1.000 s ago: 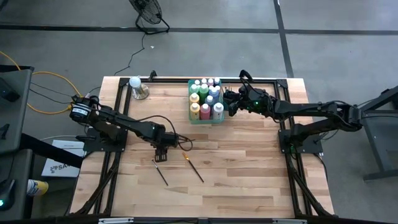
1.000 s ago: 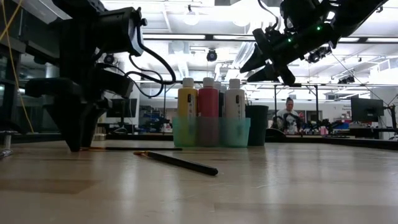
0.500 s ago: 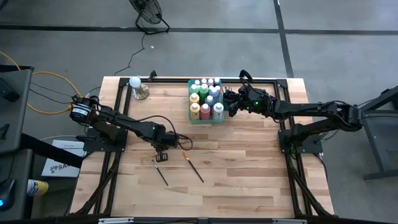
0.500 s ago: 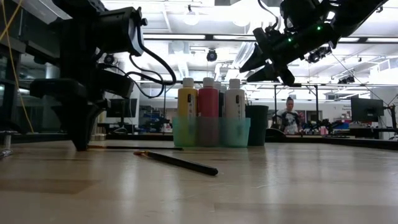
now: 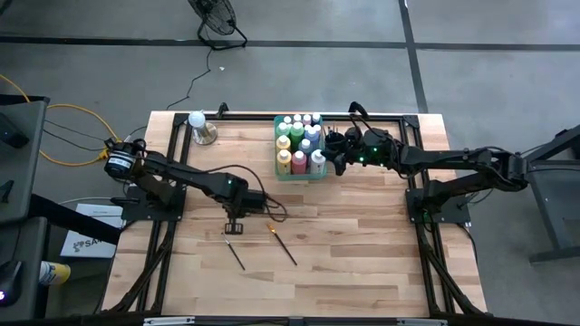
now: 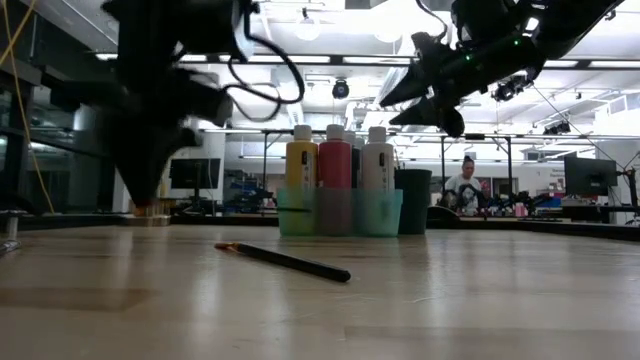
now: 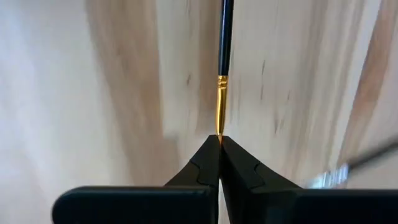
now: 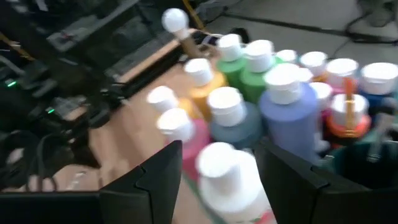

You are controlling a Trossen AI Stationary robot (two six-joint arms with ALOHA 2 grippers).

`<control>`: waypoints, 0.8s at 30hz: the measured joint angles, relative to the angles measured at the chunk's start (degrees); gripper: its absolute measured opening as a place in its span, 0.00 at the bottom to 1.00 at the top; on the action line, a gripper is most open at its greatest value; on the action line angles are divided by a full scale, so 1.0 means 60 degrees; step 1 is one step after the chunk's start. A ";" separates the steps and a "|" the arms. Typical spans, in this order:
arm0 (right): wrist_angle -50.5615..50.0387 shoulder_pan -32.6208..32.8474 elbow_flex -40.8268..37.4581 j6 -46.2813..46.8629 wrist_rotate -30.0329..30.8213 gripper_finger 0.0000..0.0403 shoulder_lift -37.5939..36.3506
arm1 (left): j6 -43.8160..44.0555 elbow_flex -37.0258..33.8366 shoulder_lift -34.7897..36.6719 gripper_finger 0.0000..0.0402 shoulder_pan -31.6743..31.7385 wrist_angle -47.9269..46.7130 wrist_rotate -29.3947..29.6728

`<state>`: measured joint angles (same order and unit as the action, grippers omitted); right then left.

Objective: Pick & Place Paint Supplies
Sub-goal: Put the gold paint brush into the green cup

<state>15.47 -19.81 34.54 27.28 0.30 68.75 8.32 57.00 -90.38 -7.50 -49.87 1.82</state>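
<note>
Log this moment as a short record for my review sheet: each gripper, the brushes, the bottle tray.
left gripper: shut on the tip end of a dark paintbrush, over the table
right gripper: open, jaws either side of a white-capped bottle at the tray's edge
other paintbrush: lying loose on the table
tray: teal, packed with upright bottles

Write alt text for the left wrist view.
The left tool is shut on the tip of a thin paintbrush with a gold ferrule and dark handle, which points away over the wooden table.
</note>
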 joint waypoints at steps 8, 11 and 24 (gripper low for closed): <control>0.0335 0.0018 0.0262 0.0023 -0.1468 0.49 -0.0316 | -0.1076 0.2312 0.0017 0.00 0.0128 -0.2329 0.0933; 0.0311 0.0004 0.0632 0.0329 -0.2136 0.49 -0.0446 | -0.1573 0.3197 0.0032 0.00 0.0140 -0.2909 0.2310; 0.0046 -0.0289 0.2040 0.2480 -0.5410 0.49 -0.0481 | -0.7631 0.6276 0.0036 0.00 0.0124 -0.2602 0.7344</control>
<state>15.75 -21.55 46.78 42.16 -32.16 65.87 -37.47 94.66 -90.17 -6.76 -65.49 45.88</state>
